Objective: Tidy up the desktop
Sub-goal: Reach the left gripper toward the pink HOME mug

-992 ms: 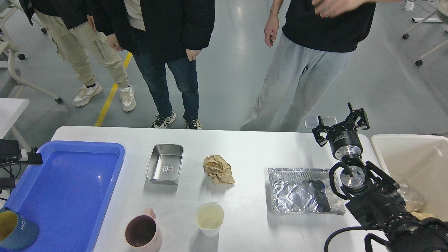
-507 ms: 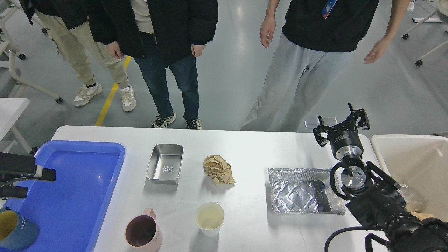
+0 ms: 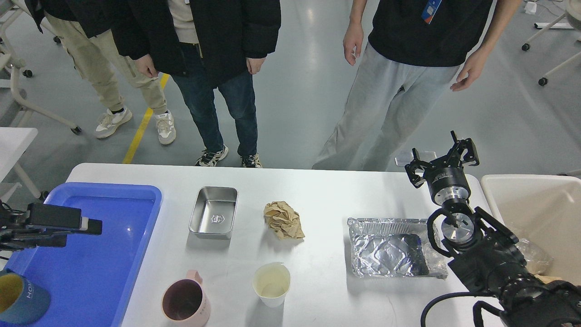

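Observation:
The white desktop [image 3: 327,190] holds a steel tray [image 3: 213,212], a crumpled brown paper ball [image 3: 283,220], a foil tray [image 3: 392,247], a paper cup [image 3: 271,284] and a pink mug [image 3: 185,302]. My right gripper [image 3: 442,156] is open and empty, raised over the table's far right corner, beyond the foil tray. My left gripper [image 3: 84,232] reaches in from the left over the blue tray [image 3: 104,263]. Its two dark fingers stand apart and hold nothing.
A blue cup with a yellow inside [image 3: 20,297] lies at the near left corner of the blue tray. A cream bin [image 3: 535,204] with some plastic scraps stands off the table's right end. Three people stand along the far edge of the table.
My left gripper has moved to the right, further over the blue tray. My right arm has hardly moved. The people behind the table have shifted their hands.

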`<state>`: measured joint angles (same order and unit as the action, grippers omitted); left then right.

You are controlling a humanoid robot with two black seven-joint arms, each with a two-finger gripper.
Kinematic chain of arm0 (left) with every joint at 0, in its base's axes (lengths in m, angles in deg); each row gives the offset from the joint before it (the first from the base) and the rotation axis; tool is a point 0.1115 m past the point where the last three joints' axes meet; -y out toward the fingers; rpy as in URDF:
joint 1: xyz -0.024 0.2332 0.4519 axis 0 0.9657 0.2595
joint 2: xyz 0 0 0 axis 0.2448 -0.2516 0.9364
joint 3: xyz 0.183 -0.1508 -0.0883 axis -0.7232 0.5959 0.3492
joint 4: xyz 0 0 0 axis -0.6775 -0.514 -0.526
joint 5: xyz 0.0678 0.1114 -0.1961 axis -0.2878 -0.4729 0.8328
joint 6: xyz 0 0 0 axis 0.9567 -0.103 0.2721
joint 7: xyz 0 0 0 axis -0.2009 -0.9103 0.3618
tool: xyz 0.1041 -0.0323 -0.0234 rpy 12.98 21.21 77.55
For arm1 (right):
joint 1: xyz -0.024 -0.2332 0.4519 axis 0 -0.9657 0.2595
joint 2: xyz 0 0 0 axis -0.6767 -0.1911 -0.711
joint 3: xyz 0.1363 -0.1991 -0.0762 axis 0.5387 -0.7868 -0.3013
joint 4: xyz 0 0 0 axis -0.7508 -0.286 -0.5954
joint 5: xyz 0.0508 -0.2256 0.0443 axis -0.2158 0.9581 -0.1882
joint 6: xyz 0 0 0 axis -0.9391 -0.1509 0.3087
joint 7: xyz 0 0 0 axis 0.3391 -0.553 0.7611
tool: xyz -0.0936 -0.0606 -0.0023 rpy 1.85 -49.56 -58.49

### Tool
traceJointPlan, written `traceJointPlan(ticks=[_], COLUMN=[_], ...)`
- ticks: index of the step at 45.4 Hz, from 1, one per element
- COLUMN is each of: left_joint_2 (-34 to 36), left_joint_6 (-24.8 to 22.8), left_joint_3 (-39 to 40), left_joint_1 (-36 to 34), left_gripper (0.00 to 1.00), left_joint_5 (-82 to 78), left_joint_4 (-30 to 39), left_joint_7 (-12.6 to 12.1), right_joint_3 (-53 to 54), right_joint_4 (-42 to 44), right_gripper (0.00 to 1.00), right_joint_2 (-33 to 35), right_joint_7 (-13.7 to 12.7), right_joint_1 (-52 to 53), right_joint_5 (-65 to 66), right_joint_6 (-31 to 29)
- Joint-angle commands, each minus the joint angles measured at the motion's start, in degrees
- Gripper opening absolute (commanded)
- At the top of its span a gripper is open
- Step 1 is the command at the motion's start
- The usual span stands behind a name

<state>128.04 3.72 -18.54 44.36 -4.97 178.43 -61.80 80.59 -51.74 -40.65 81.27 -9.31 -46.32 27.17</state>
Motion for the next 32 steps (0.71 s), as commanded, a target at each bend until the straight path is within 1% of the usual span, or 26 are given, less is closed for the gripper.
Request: traceJointPlan(ticks=[1, 7, 12, 13, 25, 32], left_joint_2=[-1.6, -2.2, -2.7, -2.7, -2.6, -3.1], left_joint_6=[1.1, 1.2, 1.2, 1.2, 1.3, 1.6], left_joint_3=[-0.1, 0.0, 0.0, 0.0, 0.2, 0.3], left_joint_1=[0.0, 0.0, -0.1, -0.1, -0.4, -2.2], left_gripper=[0.95, 0.94, 0.93, 0.93, 0.91, 0.90], left_joint_5=[-1.1, -1.1, -1.1, -1.1, -1.3, -5.4], left_joint_4=[0.0, 0.0, 0.0, 0.0, 0.0, 0.0], left_joint_7=[0.0, 0.5, 3.4, 3.7, 4.0, 4.0], right_joint_3=[0.0, 0.0, 0.0, 0.0, 0.0, 0.0], right_joint_4=[0.0, 0.0, 0.0, 0.0, -0.1, 0.0], right_gripper=[1.00, 1.00, 1.00, 1.00, 1.00, 1.00], right_joint_2=[0.1, 0.1, 0.0, 0.0, 0.0, 0.0], right_joint_7=[0.0, 0.0, 0.0, 0.0, 0.0, 0.0], right_joint_1=[0.0, 0.0, 0.1, 0.1, 0.0, 0.1], right_joint_5=[0.0, 0.0, 0.0, 0.0, 0.0, 0.0], right_joint_6=[0.0, 0.0, 0.0, 0.0, 0.0, 0.0])
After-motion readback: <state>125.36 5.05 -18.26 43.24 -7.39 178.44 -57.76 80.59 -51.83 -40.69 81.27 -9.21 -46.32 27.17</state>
